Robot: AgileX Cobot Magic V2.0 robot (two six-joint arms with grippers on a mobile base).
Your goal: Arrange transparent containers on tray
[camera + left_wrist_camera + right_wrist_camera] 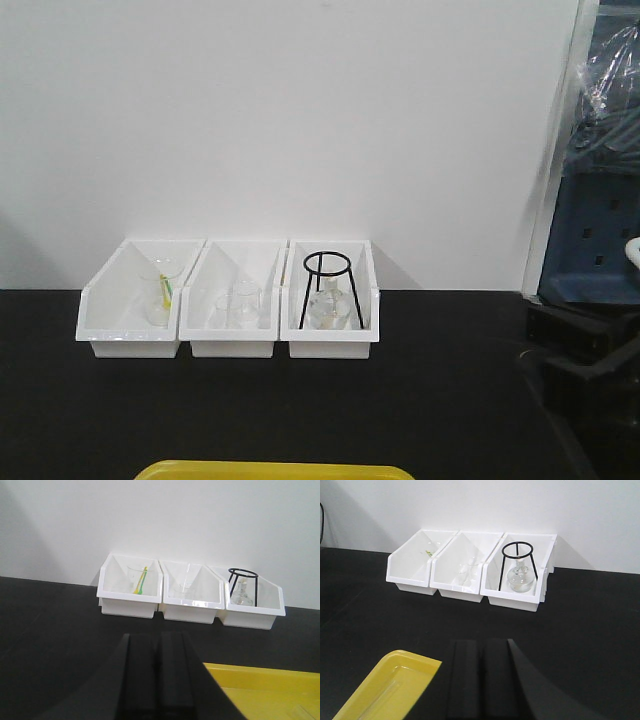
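1. Both tools sat low and near over the black desk (300, 410). The left tool (158, 636) and the right tool (481, 642) each showed their two dark fingers pressed together, with nothing between them.
2. The bright yellow plastic tray with a raised rim (275, 470) lay at the near edge of the desk, well apart from the bins. In the right wrist view, a faint slender clear shape (394, 694) seemed to lie on its floor. This may have been a glass test tube, but it was too faint to be sure.
3. Three white slant-fronted bins stood side by side against the far wall.
   - The left bin (105, 315) held a clear beaker (160, 290) with a yellow-green stick in it.
   - The middle bin (232, 345) held small clear beakers (238, 305).
   - The right bin (335, 345) held a round clear flask (328, 312) under a black wire tripod (327, 262).
4. The step in hand looked like the first reach for glassware, so a tool would need to spread its fingers before nearing a bin.
5. Entering over the low slanted front would avoid the tall side walls.
6. Glass is slick and brittle, so a light, centred grip would suit it, followed by a straight lift clear of the rim.
7. The tripod straddled the flask, so that piece looked hardest to take.
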